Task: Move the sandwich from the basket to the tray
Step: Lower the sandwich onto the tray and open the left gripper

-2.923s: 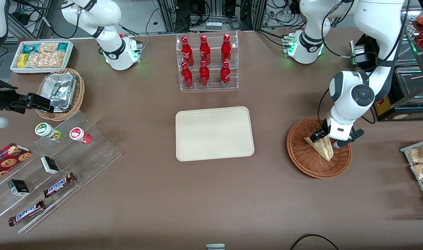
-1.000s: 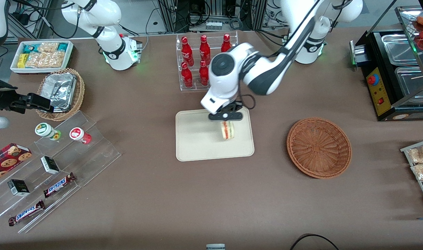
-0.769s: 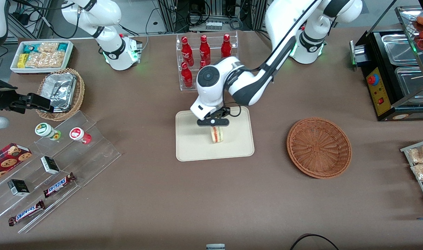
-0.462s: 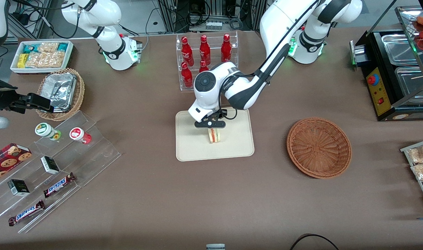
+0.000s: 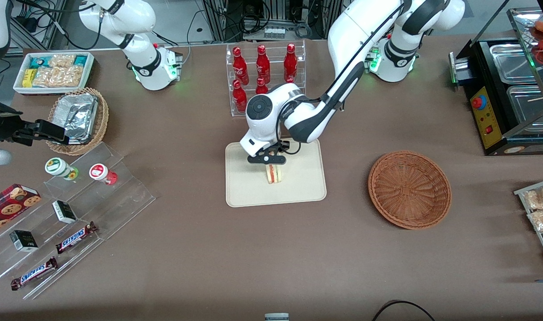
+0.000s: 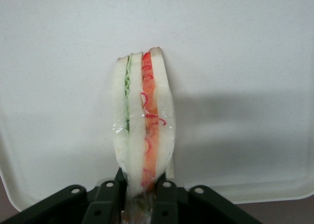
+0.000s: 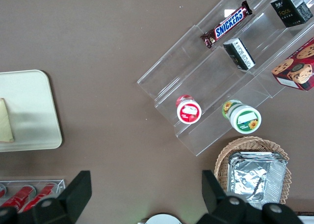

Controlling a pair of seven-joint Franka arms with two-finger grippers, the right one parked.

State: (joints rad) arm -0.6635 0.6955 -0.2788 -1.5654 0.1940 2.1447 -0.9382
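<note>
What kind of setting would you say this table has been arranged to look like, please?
Probably a mock snack shop in a robot lab: a rack of red bottles, stepped shelves of chocolate bars, and the gripper holding a sandwich over a tray.

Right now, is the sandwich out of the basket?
Out. The gripper holds the white-bread triangular sandwich over the cream rectangular tray; the reddish-brown wicker basket is empty.

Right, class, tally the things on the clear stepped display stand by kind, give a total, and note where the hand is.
Snickers bars: 2
Small dark boxes: 2
Lidded cups: 2
Cookie box: 1
Total: 7
The hand is over the tray, shut on the sandwich.
</note>
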